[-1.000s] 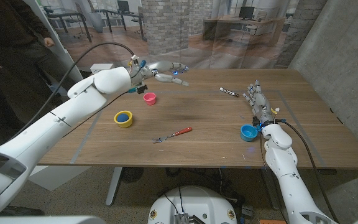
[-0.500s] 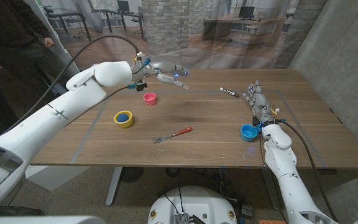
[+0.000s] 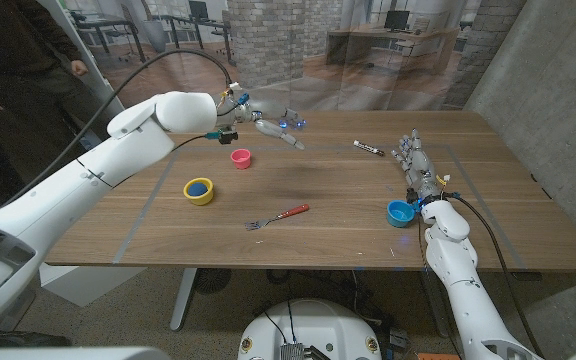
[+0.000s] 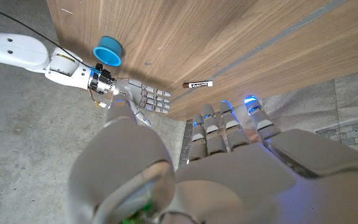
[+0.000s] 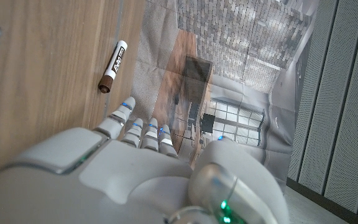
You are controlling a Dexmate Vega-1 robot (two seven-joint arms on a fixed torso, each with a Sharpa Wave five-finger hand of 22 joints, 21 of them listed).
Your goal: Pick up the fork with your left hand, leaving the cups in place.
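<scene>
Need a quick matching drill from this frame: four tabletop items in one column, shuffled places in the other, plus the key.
Items:
1. fork
2. pink cup
3. blue cup
4. marker

Places:
A. beside the right hand, near that arm's wrist
B. far side of the table, between the two hands
C. mid-table, nearer the front edge, red handle, untouched
D. just below the raised left hand in the head view

Pairs: 1-C, 2-D, 3-A, 4-B
</scene>
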